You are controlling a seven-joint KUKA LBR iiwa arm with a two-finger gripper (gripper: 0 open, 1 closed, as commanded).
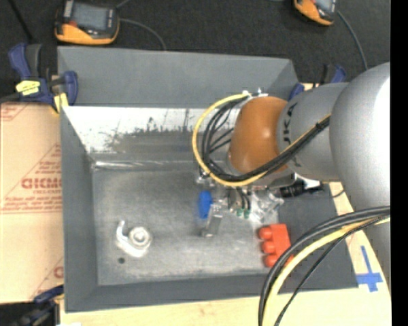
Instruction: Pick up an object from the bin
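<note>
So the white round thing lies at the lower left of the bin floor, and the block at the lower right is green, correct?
Not quite. In the camera view the block at the lower right is orange-red, not green. The white round thing does lie at the lower left of the bin floor.

1. The blue thing (204, 205) at mid-frame lies partly behind the gripper (212, 223); its shape cannot be told.
2. The arm (353, 134) covers the right wall of the bin (75, 182).
3. A cable (289, 257) crosses the lower corner of the orange-red block (272, 238), lower right.
4. The white thing (133, 240), lower left, is too small to identify.
</note>
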